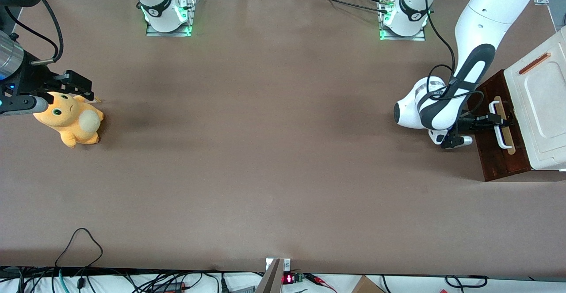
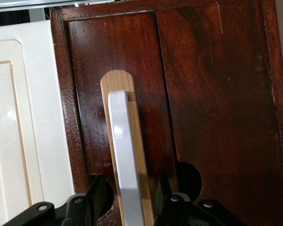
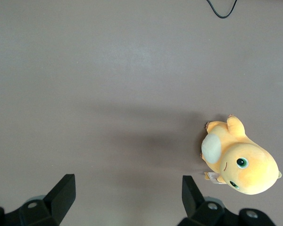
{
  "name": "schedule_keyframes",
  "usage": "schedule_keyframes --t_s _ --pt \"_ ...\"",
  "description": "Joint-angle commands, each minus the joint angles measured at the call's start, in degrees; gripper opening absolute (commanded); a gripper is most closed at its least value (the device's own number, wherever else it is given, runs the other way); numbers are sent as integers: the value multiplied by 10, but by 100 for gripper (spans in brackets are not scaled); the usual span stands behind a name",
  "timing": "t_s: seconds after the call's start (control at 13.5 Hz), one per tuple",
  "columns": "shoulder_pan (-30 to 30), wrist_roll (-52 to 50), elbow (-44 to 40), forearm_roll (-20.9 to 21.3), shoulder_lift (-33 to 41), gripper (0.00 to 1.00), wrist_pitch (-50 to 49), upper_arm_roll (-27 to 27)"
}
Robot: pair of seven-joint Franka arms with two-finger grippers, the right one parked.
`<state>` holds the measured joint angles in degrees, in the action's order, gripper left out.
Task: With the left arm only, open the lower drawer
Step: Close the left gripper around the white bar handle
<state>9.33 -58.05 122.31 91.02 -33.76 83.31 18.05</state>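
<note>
The lower drawer (image 1: 497, 147), at the working arm's table end, is judged stiff and sliding; its white loop handle (image 2: 125, 155), smooth and perhaps slippery, is straddled by the partly spread left gripper (image 2: 127, 207); closure is unconfirmed.

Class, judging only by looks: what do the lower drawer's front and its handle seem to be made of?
Lower drawer front: likely varnished dark wood; reddish grain and sheen show. Handle: glossy white, perhaps plastic or painted metal, on a pale wood strip. The gripper straddles the handle.
</note>
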Motion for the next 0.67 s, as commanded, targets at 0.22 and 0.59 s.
schedule_keyframes --t_s 0.22,0.59 --pt "9 -4 -12 14 -10 43 -10 4" --pt "11 -5 -14 14 -10 32 -10 5"
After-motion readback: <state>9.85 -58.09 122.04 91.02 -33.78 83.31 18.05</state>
